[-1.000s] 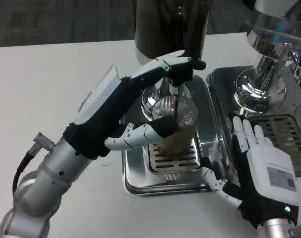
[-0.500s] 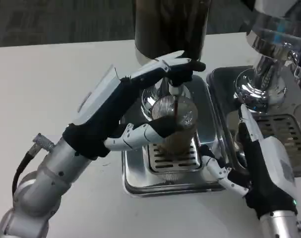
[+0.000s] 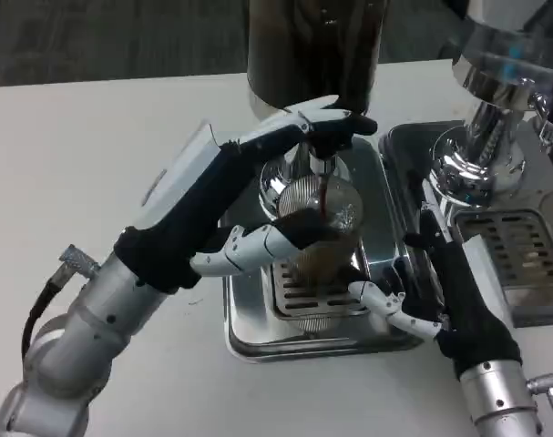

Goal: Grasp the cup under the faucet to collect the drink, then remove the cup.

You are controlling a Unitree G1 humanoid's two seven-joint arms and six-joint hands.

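Now the clear ribbed cup (image 3: 323,238), part full of dark drink, stands under the faucet (image 3: 320,162) on a steel drip tray (image 3: 249,330); left hand (image 3: 249,196) has its fingers on the faucet, right hand (image 3: 440,291) open beside, on a white worktop (image 3: 94,164).

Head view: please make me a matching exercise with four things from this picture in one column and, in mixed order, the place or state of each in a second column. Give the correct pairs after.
Things
1. cup
2. left hand
3. right hand
4. drip tray

Places or states
A. beside the tray's right edge, holding nothing
B. under the faucet, dark drink streaming in
C. silver, lying on the white table
D. fingers on the faucet, thumb at the cup

Pairs: 1-B, 2-D, 3-A, 4-C
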